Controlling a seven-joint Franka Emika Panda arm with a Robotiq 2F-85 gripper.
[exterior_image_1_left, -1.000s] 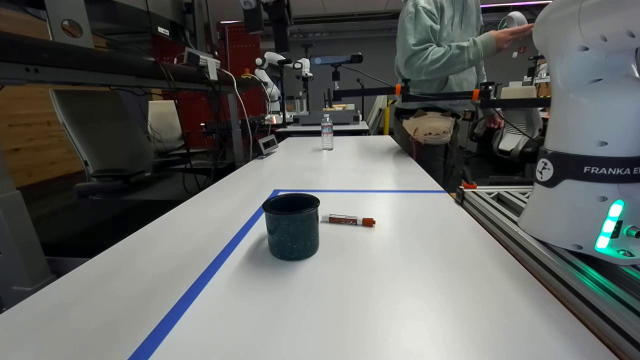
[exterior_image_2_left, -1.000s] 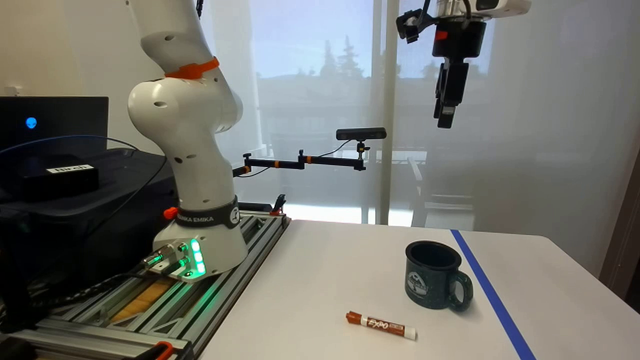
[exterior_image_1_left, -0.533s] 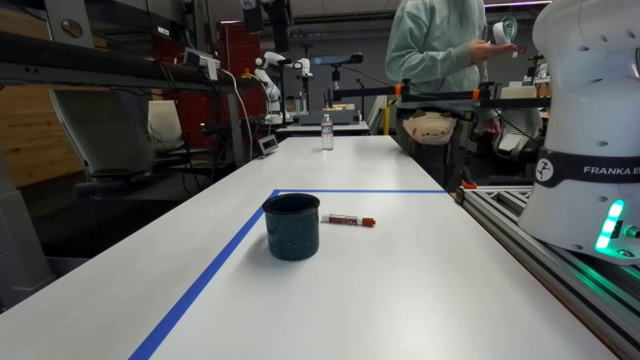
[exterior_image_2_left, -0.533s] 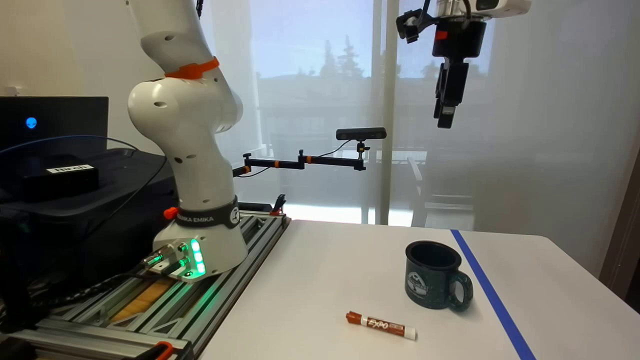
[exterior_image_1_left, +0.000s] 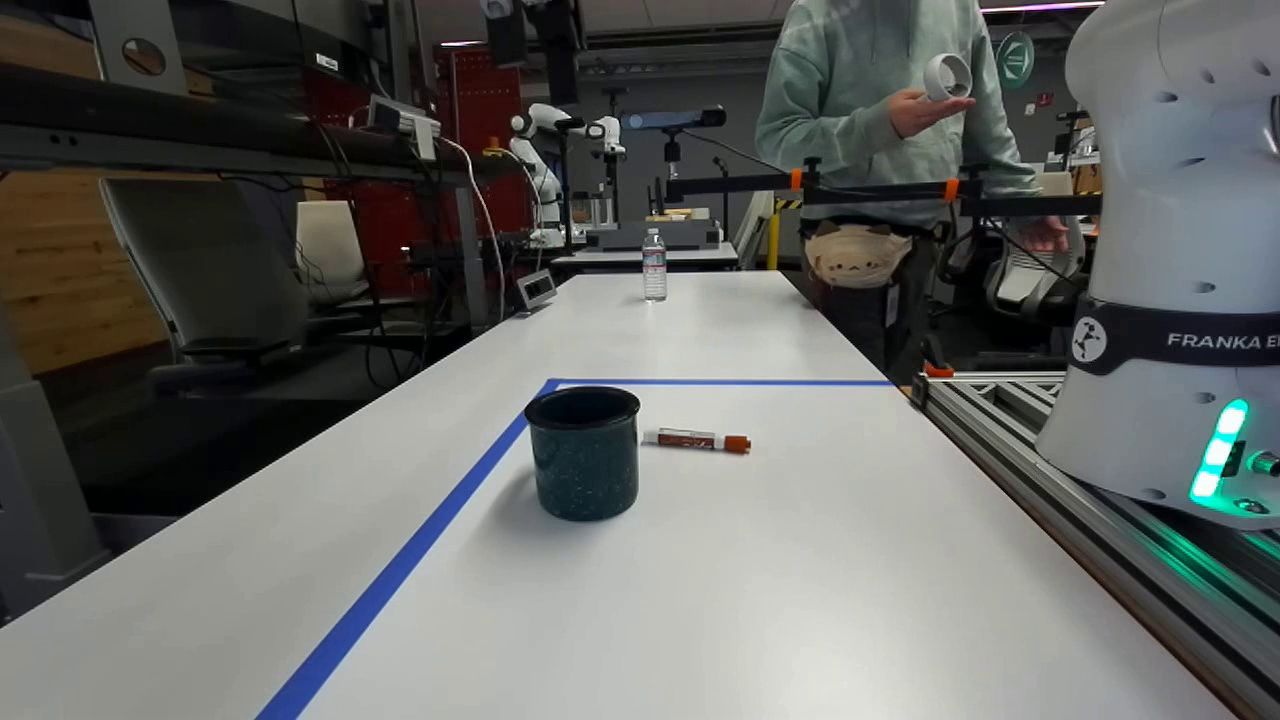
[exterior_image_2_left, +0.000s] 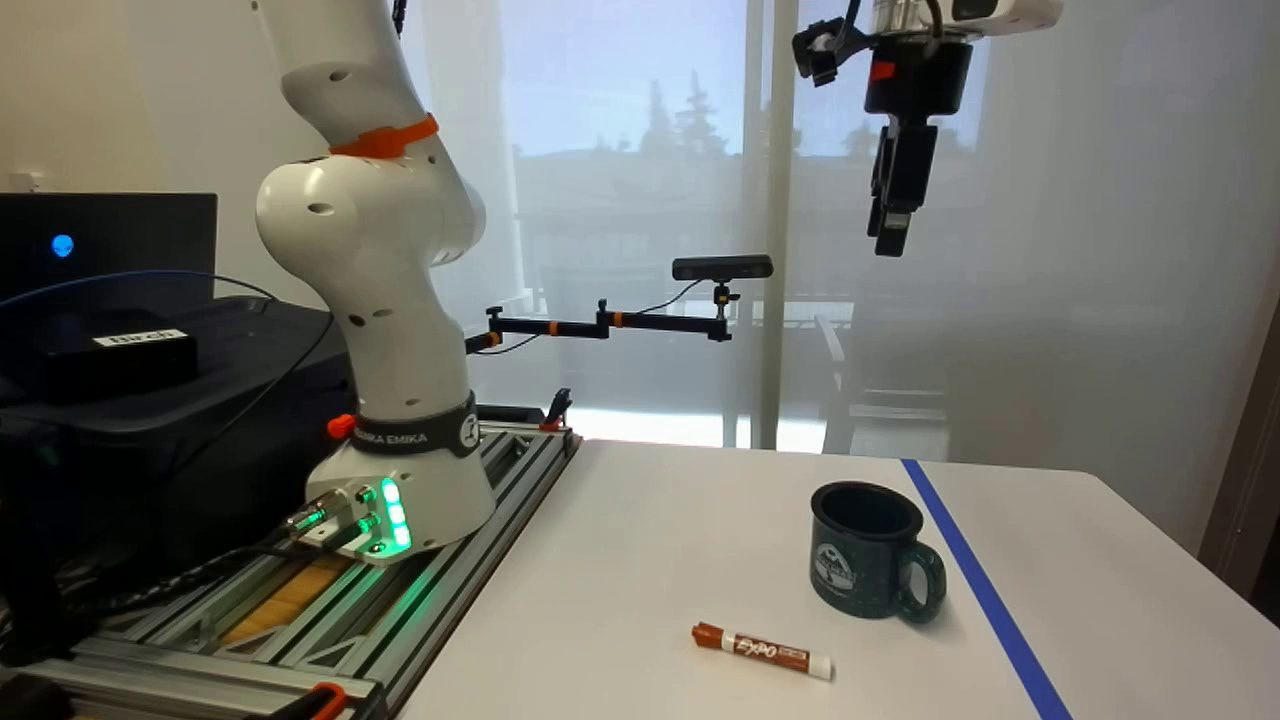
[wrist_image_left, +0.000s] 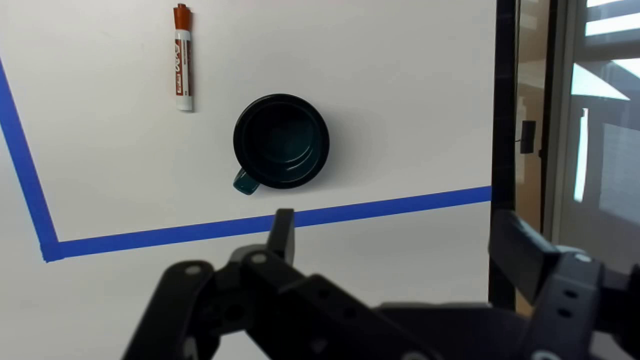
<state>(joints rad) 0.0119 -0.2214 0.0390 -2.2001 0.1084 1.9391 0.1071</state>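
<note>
High over the table, my gripper (exterior_image_2_left: 890, 235) points downward in an exterior view, apart from everything below it. Its jaws stand wide apart in the wrist view, where the gripper (wrist_image_left: 400, 235) has nothing between its fingers. Nearest below is a dark green speckled mug (wrist_image_left: 281, 141), upright, its handle toward the lower left there. The same mug (exterior_image_2_left: 862, 565) (exterior_image_1_left: 587, 465) shows in both exterior views; the handle is hidden in one of them. Beside it lies a brown-and-white marker (wrist_image_left: 183, 60), on its side, also seen as the marker (exterior_image_2_left: 765, 652) with its brown cap toward the robot base.
Blue tape (wrist_image_left: 150, 239) marks lines on the white table (exterior_image_1_left: 750, 600). A water bottle (exterior_image_1_left: 654, 265) stands far down the table. A camera on a jointed bar (exterior_image_2_left: 722, 267) reaches out near the base. A person (exterior_image_1_left: 880, 110) stands behind, holding a white ring-shaped item (exterior_image_1_left: 947, 78).
The person in the background has shifted leftward, carrying the white item lower and to the left. My arm, the gripper, the mug and the marker show no movement.
</note>
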